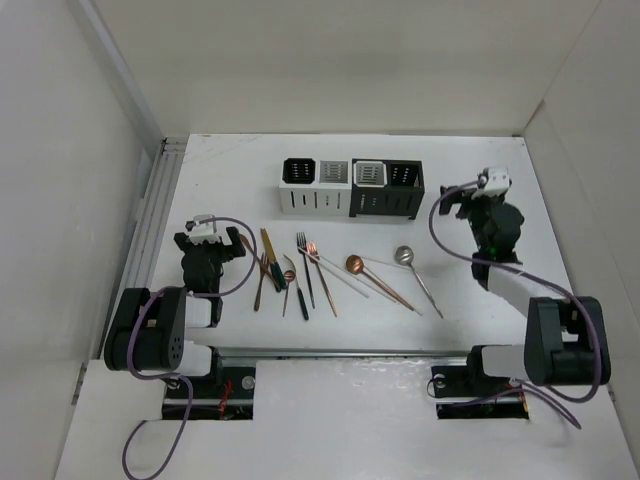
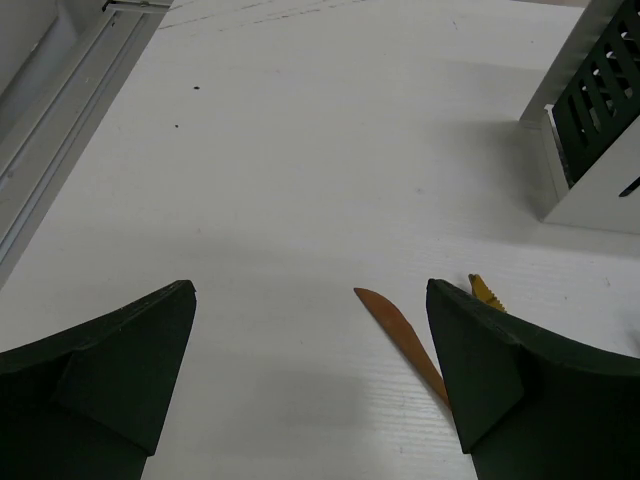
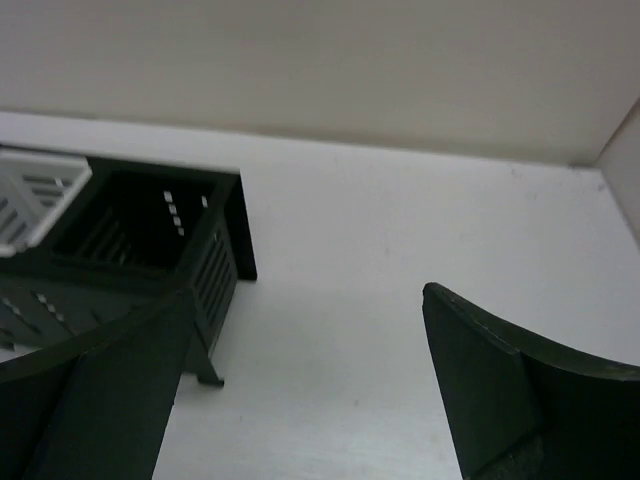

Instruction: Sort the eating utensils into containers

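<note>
The containers (image 1: 350,187) stand in a row at the back middle: white, grey, white-lined and black caddies. The eating utensils lie loose in front of them, among them a gold knife (image 1: 268,250), a copper knife (image 1: 260,282), a dark-handled fork (image 1: 304,268), a copper spoon (image 1: 355,264) and a silver spoon (image 1: 404,256). My left gripper (image 1: 210,243) is open and empty, left of the utensils. In its wrist view the left gripper (image 2: 310,292) faces bare table, with the copper knife's tip (image 2: 395,325) by the right finger. My right gripper (image 1: 458,200) is open and empty, right of the black caddy (image 3: 150,240).
A metal rail (image 1: 150,215) runs along the table's left edge, and white walls enclose the back and sides. Purple cables loop from both wrists. The white caddy's corner (image 2: 590,130) shows at the upper right of the left wrist view.
</note>
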`<action>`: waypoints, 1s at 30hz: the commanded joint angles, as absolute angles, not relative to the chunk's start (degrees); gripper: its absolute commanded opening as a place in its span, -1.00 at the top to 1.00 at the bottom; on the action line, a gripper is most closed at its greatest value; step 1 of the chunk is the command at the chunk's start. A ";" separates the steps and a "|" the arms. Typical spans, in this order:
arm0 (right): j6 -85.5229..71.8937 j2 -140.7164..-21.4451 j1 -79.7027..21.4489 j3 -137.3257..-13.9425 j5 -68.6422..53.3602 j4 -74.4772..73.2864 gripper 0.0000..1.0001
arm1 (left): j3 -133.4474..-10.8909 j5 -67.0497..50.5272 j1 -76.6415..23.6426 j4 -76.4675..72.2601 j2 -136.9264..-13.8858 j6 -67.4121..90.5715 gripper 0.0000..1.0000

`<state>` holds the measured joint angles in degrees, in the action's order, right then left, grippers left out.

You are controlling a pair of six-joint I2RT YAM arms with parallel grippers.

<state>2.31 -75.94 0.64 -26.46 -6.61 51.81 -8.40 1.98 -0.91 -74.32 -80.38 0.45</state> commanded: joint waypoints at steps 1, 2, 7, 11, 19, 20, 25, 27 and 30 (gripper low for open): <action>7.37 -68.76 -3.06 -39.35 -5.99 33.46 -1.00 | -9.49 1.41 -1.05 -86.40 -78.84 0.26 -0.98; 12.43 -67.43 -4.90 -41.72 -4.15 30.53 -1.00 | -9.49 1.41 -1.05 -86.40 -78.84 0.26 -0.98; 38.10 -67.67 -23.00 -57.53 24.29 15.93 -1.00 | -8.80 -2.17 -2.72 -87.18 -78.23 -3.06 -0.98; 34.14 -73.47 -32.32 -67.45 60.68 9.02 -1.00 | -10.96 -7.71 -2.72 -70.92 -59.47 -8.04 -0.98; -7.87 -75.03 -21.98 -73.14 5.29 -41.81 -0.22 | -39.17 -3.79 -4.12 -13.10 -47.70 -21.71 -0.98; -9.48 -76.45 -21.19 -71.91 3.62 -43.75 -0.08 | -41.72 -2.47 -5.00 -8.31 -49.03 -20.84 -0.98; -14.06 -82.08 -21.34 -62.87 -1.68 -47.72 0.35 | -50.89 -3.59 -6.32 9.13 -56.94 -13.72 -0.98; -15.12 -82.79 -22.23 -60.83 -0.54 -47.72 0.21 | -50.89 -4.31 -6.85 10.20 -58.27 -11.35 -0.98; -15.82 -85.25 -22.24 -58.36 0.88 -46.41 0.15 | -48.35 -4.31 -7.47 9.05 -57.57 -8.79 -0.98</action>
<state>-11.90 -86.02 -21.65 -57.49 1.83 -45.21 -49.08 -4.01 -6.68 3.18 -59.96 -12.82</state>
